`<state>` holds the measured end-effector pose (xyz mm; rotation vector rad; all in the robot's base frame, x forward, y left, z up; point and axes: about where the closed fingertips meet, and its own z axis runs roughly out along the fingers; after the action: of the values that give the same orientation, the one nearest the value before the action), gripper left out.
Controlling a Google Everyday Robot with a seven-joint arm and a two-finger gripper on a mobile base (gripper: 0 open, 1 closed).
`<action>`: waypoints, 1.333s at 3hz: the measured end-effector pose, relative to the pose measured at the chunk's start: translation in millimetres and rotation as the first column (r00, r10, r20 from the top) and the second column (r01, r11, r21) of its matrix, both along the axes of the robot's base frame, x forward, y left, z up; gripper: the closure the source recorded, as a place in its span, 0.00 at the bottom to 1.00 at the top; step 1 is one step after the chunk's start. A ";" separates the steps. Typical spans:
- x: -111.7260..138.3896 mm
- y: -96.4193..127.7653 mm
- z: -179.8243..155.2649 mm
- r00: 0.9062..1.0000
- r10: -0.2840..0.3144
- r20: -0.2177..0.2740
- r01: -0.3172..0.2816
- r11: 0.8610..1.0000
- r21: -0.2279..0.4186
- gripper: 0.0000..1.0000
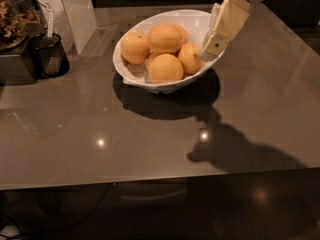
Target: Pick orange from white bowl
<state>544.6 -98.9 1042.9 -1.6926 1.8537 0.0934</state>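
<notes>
Nothing picked yet. The gripper (209, 51) hangs over the white bowl (150, 86), orange (187, 59) just left of it, probably untouched. The claw's wide open.

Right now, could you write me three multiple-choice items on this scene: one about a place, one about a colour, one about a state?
1. Where is the gripper? A. at the bowl rim B. over the cup C. low on the table
2. What colour is the bowl? A. black B. white C. orange
3. How are the oranges? A. one is lifted B. one lies on the table C. all lie in the bowl
Answers: 1 A, it hangs at the rim beside the oranges; 2 B, its wall is glossy white; 3 C, none is raised or outside.
</notes>
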 end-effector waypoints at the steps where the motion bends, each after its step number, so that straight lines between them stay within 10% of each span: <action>1: 27.4 16.2 -3.5 1.000 0.026 -0.011 -0.026 0.999 0.045 0.00; 4: 88.5 45.7 -31.2 0.995 0.079 -0.057 -0.073 0.992 0.103 0.00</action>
<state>633.1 -53.2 1011.7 -1.7078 1.7972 0.2684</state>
